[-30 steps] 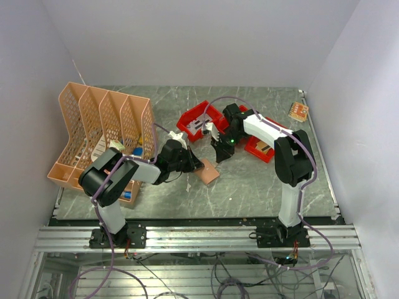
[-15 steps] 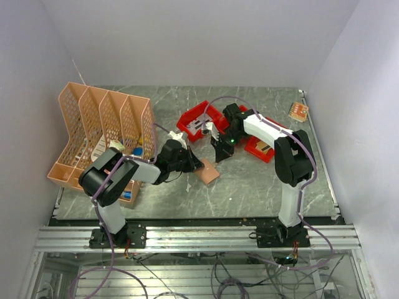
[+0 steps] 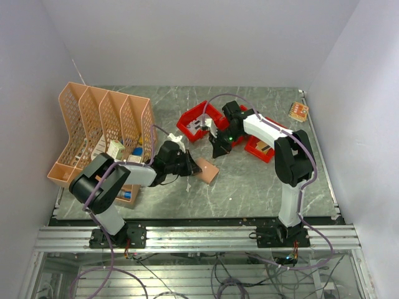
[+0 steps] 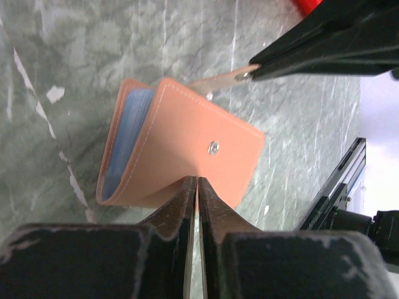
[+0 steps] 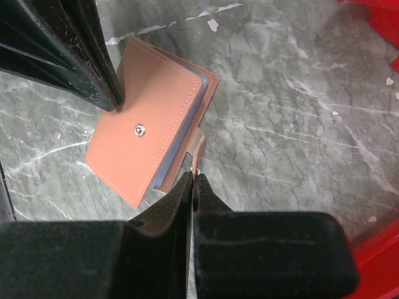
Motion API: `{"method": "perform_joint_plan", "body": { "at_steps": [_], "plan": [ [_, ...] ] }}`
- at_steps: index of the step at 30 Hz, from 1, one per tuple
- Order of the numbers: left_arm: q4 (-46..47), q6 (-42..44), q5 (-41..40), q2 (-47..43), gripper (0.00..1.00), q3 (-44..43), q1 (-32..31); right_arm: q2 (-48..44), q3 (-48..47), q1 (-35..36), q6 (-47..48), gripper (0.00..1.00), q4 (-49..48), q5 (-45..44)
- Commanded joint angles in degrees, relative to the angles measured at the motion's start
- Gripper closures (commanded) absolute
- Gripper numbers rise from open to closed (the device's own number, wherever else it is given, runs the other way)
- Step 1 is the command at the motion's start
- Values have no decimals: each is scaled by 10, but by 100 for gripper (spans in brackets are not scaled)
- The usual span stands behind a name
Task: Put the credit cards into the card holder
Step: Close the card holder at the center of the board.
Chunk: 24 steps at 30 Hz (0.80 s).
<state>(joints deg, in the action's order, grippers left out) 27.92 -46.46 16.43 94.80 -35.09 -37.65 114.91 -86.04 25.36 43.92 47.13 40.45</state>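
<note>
We are pinching the strap (image 4: 218,80) of the card holder (image 4: 187,140) in the closed right end effector (image 5: 192,177). The left end effector (image 4: 198,182), nearly closed, may not be gripping, so tugging could drag the holder.

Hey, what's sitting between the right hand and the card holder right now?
Nothing. In the right wrist view the right hand is shut on the snap tab of the card holder, so they touch.

I see only blue edges (image 4: 126,146) inside the card holder (image 4: 187,140); my left claw (image 4: 197,184) hides its near edge.
</note>
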Motion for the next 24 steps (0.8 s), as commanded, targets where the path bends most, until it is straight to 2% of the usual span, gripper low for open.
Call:
{"method": "perform_joint_plan", "body": {
  "at_steps": [1, 10, 13, 24],
  "plan": [
    [-2, 8, 37, -13, 84, 21, 0, -24, -7, 5, 6, 100, -14, 16],
    [-5, 7, 31, 30, 93, -8, 0, -35, 2, 26, 35, 100, -3, 4],
    [-12, 4, 25, 37, 93, -7, 1, -44, 16, 55, 46, 100, -8, -16],
    [-1, -7, 24, 42, 93, -4, 2, -59, 61, 88, 72, 100, -31, -71]
  ]
}}
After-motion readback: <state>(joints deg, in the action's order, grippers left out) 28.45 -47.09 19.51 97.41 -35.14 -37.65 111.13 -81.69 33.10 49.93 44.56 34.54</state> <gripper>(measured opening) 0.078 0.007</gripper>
